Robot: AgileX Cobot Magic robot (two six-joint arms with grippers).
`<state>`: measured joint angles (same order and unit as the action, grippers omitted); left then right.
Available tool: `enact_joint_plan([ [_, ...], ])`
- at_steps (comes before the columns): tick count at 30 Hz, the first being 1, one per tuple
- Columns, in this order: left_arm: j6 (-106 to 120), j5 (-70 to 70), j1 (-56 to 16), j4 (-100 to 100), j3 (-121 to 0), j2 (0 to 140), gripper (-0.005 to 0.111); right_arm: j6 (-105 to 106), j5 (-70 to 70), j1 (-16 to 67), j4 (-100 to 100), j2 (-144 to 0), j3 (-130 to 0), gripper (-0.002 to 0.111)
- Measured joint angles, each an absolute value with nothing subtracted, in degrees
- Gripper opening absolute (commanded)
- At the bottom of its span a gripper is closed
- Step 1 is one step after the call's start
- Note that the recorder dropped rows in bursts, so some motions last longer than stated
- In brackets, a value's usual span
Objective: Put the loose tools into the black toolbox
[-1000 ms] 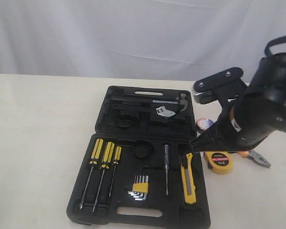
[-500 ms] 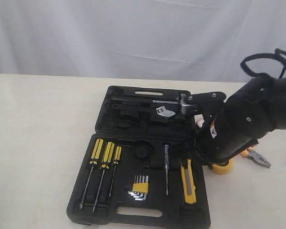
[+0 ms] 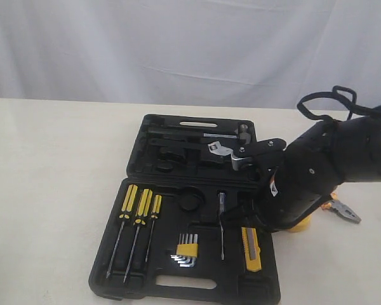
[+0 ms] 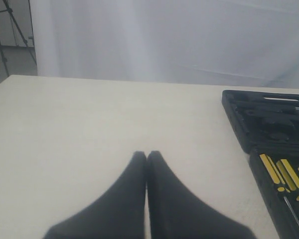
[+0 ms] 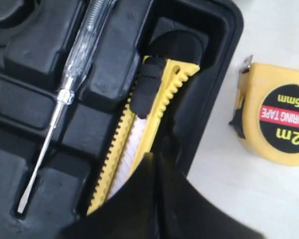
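The yellow-black utility knife (image 3: 251,248) (image 5: 150,102) lies in its slot at the right end of the black toolbox (image 3: 108,279) (image 5: 217,55). My right gripper (image 5: 153,156) is shut, its tips right over the knife's body with nothing between them. The round yellow tape measure (image 5: 279,119) (image 3: 303,223) sits on the table just outside the box's right edge, mostly hidden by the right arm (image 3: 311,178). The pliers (image 3: 344,212) lie further right. The tape roll is hidden. My left gripper (image 4: 147,154) is shut over bare table.
Three yellow-black screwdrivers (image 3: 138,216) (image 4: 284,174), a hex key set (image 3: 187,248) and a clear-handled tester screwdriver (image 3: 221,222) (image 5: 72,79) lie in the box's tray. A wrench (image 3: 219,150) and hammer sit in the lid half. A white curtain hangs behind the table.
The right arm has come down and leftward over the toolbox's right end, now covering the tape roll and most of the tape measure. The knife has stayed in its slot.
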<state>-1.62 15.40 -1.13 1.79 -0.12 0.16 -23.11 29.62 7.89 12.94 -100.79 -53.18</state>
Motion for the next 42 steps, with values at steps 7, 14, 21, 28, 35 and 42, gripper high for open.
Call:
enact_joint_plan([
  [7,-1.6,15.4,-1.1,1.8,-0.1,0.2,0.0,-22.3,28.8,10.1,11.7,-100.8,-53.2,0.0],
  [14,-1.6,15.4,-1.1,1.7,-0.1,0.2,0.0,-22.1,28.0,10.4,12.0,-104.1,-53.4,0.0],
  [21,-1.6,15.4,-1.1,1.7,-0.1,0.2,0.0,-21.4,27.6,10.4,12.9,-104.4,-53.5,0.0],
  [28,-1.6,15.4,-1.1,1.7,-0.1,0.2,0.0,-21.3,27.1,10.5,12.1,-98.8,-53.4,0.0],
  [35,-1.6,15.4,-1.1,1.7,-0.1,0.2,0.0,-21.3,30.5,8.2,12.0,-92.9,-53.4,0.0],
  [42,-1.6,15.4,-1.1,1.7,-0.1,0.2,0.0,-21.3,35.8,1.6,12.0,-87.2,-53.4,0.0],
])
